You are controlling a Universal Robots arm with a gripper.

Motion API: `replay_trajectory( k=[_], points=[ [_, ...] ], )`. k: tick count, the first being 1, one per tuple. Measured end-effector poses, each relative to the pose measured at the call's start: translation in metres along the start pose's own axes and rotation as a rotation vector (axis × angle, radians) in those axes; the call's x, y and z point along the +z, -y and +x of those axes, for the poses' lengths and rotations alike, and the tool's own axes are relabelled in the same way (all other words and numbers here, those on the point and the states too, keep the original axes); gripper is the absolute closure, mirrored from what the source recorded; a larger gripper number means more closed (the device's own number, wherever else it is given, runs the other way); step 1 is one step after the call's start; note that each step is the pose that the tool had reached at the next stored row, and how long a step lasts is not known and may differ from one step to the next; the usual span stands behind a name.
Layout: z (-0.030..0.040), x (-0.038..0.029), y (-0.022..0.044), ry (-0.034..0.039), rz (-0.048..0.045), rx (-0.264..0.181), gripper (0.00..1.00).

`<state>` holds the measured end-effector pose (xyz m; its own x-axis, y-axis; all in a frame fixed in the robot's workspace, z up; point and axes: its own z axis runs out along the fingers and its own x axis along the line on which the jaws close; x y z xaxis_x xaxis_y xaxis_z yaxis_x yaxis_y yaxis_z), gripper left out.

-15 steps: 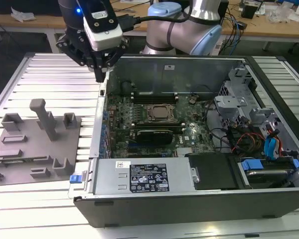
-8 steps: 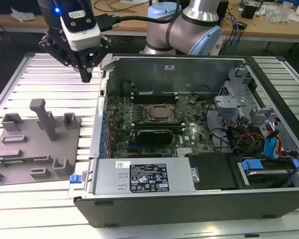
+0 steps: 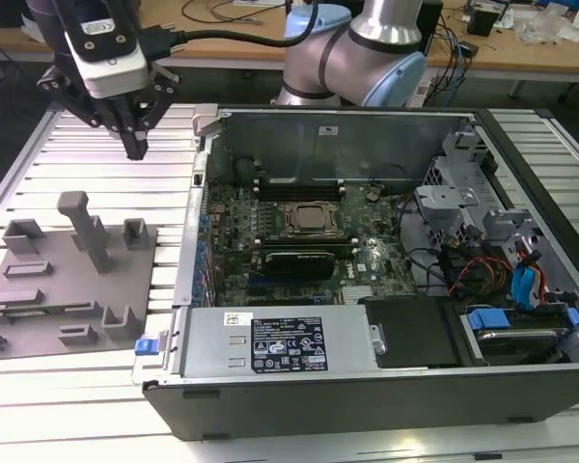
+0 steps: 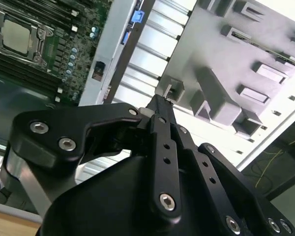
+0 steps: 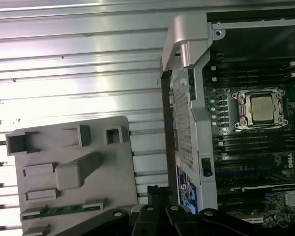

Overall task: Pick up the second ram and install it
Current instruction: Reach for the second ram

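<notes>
Second ram [image 5: 64,211] lies in the grey holder tray [image 5: 115,167] beside the computer case [image 3: 367,405], end effector [image 3: 135,149] pressed together.

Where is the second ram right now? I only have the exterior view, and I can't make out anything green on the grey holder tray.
Observer: The first wrist view shows it. The second ram, a thin green stick, sits lengthwise in a long slot near one edge of the grey holder tray.
Operator: Does the end effector have anything in it?
Observer: No. In the second wrist view the end effector is shut, its tips together with nothing between them.
</notes>
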<state>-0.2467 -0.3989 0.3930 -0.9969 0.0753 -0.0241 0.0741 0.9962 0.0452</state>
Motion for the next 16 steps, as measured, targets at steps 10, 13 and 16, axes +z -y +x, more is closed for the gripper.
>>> replay_trajectory(
  k=[10, 13, 16],
  points=[
    [0.0303, -0.0004, 0.0023, 0.0, 0.0, 0.0, 0.89],
    [0.0382, -0.0005, 0.0029, 0.0, 0.0, 0.0, 0.89],
    [0.043, -0.0006, 0.0032, 0.0, 0.0, 0.0, 0.89]
  ],
)
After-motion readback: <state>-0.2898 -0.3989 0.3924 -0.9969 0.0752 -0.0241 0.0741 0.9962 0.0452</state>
